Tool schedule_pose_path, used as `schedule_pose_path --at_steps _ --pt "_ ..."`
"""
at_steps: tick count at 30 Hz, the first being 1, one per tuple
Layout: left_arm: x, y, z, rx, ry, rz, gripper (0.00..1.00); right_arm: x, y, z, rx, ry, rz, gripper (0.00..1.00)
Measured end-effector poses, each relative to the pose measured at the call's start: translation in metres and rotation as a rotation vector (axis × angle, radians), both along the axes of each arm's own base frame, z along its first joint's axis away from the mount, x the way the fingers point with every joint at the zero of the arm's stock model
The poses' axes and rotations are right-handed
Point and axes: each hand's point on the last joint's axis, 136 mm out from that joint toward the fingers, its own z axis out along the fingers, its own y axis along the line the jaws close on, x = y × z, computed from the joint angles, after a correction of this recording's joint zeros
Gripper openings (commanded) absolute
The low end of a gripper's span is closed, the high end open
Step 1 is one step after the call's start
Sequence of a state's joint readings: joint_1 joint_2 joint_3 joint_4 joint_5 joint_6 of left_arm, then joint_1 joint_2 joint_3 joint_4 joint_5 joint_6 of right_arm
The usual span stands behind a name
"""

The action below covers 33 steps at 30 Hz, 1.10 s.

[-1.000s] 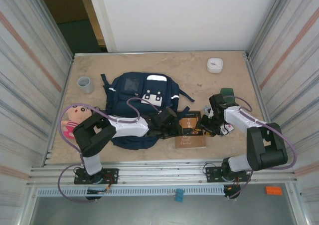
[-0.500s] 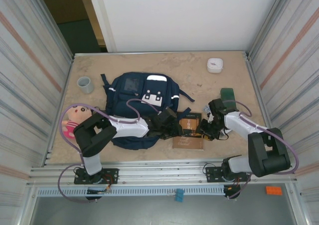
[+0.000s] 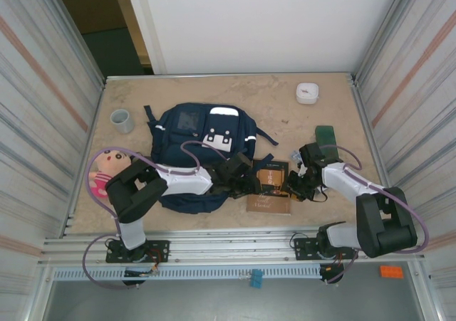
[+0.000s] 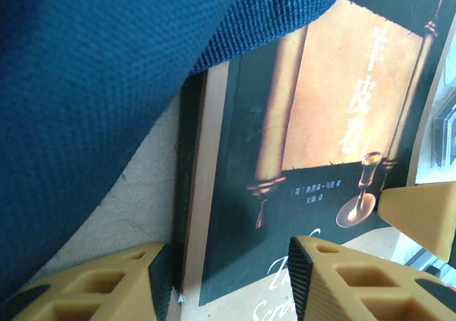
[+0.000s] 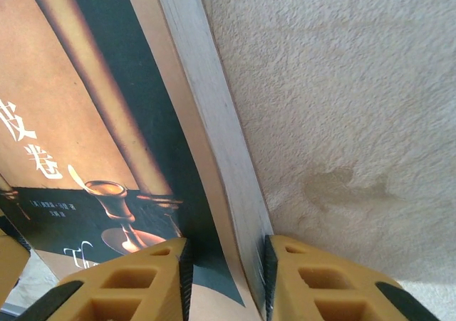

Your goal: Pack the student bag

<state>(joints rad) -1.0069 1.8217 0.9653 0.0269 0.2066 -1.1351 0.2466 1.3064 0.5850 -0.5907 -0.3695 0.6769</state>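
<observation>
The student bag (image 3: 199, 139), navy blue with white patches, lies flat at mid-table; its blue fabric (image 4: 85, 107) hangs over the upper left of the left wrist view. A dark book with a golden scroll on its cover (image 3: 271, 187) lies just right of the bag. My left gripper (image 3: 249, 181) is at the book's left edge. It is open (image 4: 228, 260), with the spine (image 4: 196, 193) between its jaws. My right gripper (image 3: 291, 188) is at the book's right edge, closing (image 5: 226, 253) on the cover and page block (image 5: 214, 143).
A doll (image 3: 105, 170) lies at the near left, a grey cup (image 3: 121, 120) behind it. A white round container (image 3: 307, 92) stands at the far right, a dark green object (image 3: 325, 134) behind my right arm. Corrugated walls close in both sides.
My right gripper has dropped toward the book's right edge and is closing on it. The book has shifted slightly left. The left gripper has stayed put.
</observation>
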Motion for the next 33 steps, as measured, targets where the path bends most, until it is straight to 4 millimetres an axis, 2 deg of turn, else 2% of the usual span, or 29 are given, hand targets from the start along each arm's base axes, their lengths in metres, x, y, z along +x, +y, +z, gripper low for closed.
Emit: schedule_pose_path --at_steps 8,33 --pt "0.001 -0.003 0.001 0.012 0.034 -0.002 0.47 0.000 0.001 0.001 0.012 0.005 -0.014 0.21" --pt "-0.001 -0.010 0.012 -0.018 -0.009 0.000 0.47 -0.009 -0.006 0.003 0.025 -0.058 -0.087 0.18"
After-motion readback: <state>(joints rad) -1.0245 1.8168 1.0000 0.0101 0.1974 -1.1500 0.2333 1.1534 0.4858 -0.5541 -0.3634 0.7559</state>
